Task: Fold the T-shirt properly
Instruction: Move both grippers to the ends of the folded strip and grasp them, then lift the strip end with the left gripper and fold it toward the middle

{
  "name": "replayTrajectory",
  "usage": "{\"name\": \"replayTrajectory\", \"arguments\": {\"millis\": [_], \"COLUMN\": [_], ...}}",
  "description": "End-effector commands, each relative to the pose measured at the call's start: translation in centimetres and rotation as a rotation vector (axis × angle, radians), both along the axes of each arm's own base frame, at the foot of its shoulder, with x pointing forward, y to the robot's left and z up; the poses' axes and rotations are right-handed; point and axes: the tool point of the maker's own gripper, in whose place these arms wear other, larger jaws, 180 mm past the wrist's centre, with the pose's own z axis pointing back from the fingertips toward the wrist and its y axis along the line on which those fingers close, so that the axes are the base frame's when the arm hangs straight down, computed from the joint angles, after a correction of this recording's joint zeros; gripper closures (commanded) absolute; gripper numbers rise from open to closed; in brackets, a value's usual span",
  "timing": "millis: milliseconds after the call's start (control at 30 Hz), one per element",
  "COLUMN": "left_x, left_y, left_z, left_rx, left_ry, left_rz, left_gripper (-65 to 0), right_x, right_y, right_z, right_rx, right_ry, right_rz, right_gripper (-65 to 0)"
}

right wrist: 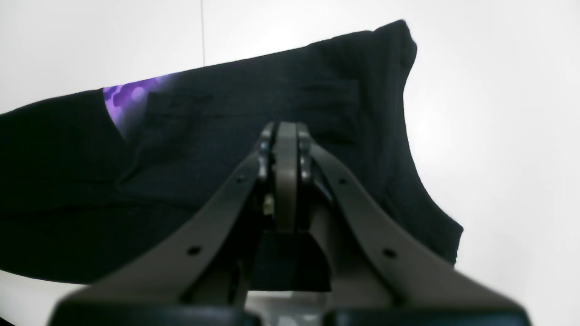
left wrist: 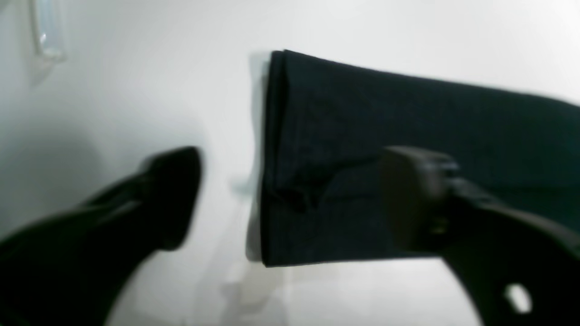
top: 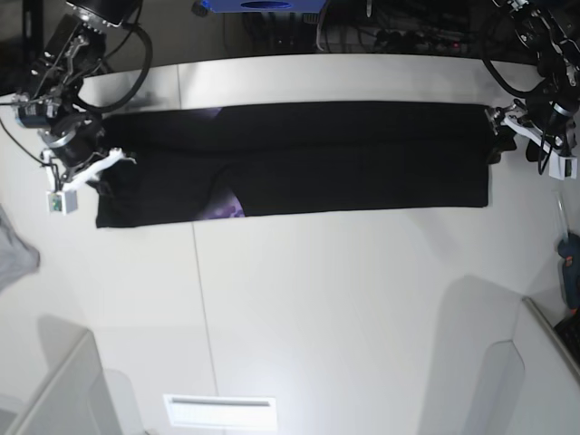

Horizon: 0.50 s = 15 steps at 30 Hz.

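In the left wrist view the left gripper (left wrist: 290, 199) stands with its two dark jaws spread wide apart, one over the bare white table (left wrist: 136, 90) and the other in front of the black cloth, with nothing pinched between them. Just beyond the jaws lies the folded end of the T-shirt (left wrist: 385, 136), its layered edge running straight across the tabletop. In the right wrist view the right gripper (right wrist: 286, 136) has its jaws pressed together; the fingertips sit over the dark fabric, and whether any cloth is caught between them cannot be told. Past them the T-shirt (right wrist: 272, 90) spreads flat, with a sliver of purple print (right wrist: 124, 102) peeking out from under a fold. From the base view the T-shirt (top: 344, 154) lies as a long, narrow black band stretched across the far half of the white table (top: 317, 317), with the right gripper (top: 107, 172) at one end and the left gripper (top: 500, 127) at the other. A small patch of the purple print (top: 227, 208) shows along the near edge of the band. No container holding anything shows clearly in these views.
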Motion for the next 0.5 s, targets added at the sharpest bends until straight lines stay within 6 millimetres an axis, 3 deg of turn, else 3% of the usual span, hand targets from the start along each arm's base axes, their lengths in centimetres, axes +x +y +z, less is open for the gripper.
{"name": "replayTrajectory", "arguments": {"millis": [0, 167, 300, 467], "left_x": [0.1, -0.6, -0.5, 0.1], "left_y": [0.5, 1.3, 1.4, -0.4], "left_z": [0.3, -2.9, -4.1, -6.0], "left_rx": [0.004, -0.085, -0.124, -0.176], "left_ry": [-0.016, 0.051, 0.068, 0.107], "left_rz": [0.004, 0.056, 0.077, 0.043], "left_gripper": [-65.0, -63.5, -62.4, -62.4], "right_x": [0.7, 0.7, 0.6, 0.6], "right_y": [-0.2, -0.2, -0.2, 0.0], "right_z": [1.3, 1.3, 1.3, 1.2], "right_rx": [-0.010, -0.010, -0.010, -0.004], "right_ry": [-0.052, -0.051, -0.049, -0.049], "right_rz": [0.006, 0.006, 0.007, 0.005], "right_gripper": [0.0, 0.0, 0.0, 0.0]}}
